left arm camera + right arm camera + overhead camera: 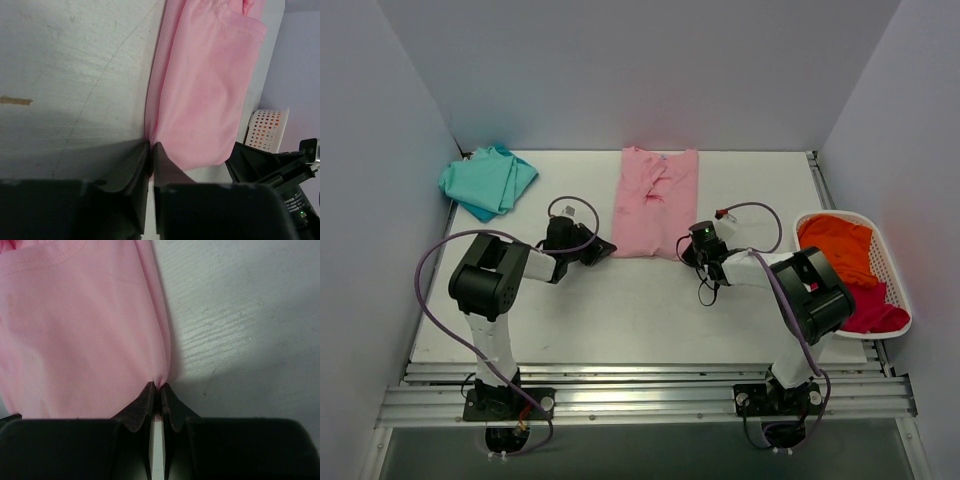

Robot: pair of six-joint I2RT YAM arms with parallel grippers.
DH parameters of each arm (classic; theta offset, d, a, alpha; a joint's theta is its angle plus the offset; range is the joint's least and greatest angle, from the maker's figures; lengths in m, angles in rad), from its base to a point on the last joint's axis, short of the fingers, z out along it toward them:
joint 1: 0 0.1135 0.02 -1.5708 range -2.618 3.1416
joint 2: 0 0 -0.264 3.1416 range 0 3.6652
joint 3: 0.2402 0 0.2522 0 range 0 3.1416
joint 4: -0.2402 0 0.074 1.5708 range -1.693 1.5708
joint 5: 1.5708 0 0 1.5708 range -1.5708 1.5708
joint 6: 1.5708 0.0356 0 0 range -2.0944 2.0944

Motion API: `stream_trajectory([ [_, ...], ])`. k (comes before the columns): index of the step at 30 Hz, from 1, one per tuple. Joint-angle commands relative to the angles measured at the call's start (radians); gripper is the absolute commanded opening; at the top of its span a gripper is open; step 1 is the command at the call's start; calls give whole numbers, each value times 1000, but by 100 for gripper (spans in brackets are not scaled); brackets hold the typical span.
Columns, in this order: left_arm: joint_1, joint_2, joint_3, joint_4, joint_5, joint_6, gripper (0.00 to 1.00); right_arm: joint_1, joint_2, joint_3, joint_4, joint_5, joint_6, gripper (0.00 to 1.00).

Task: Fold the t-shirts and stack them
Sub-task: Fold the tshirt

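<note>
Two arm bases sat closest to me at the near edge of the surface, and I counted two grippers, both down at the near hem of the pink t-shirt. On my left wrist view, the left gripper was closed almost to nothing, its tips nipping the shirt's near left corner. The right gripper was clamped tight on the near right corner, cloth puckered between its tips.

I counted five t-shirts in all. The pink one lay folded lengthways in the middle, reaching toward the back. One teal t-shirt lay on top of a darker blue one at the far left corner, well apart from the pink one. One white basket sat at the right edge, and it held two: an orange t-shirt toward the back and a magenta t-shirt toward the front.
</note>
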Motion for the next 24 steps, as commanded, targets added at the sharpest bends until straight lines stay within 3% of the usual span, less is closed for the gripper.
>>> stream_trajectory([
  [1, -10, 31, 2, -97, -15, 43, 3, -5, 29, 11, -87, 11, -3, 0],
  [9, -28, -80, -49, -130, -58, 41, 2, 6, -80, -27, -139, 16, 0, 0],
  [24, -157, -551, -288, -296, -198, 24, 2, 97, -484, -131, -374, 45, 10, 0],
])
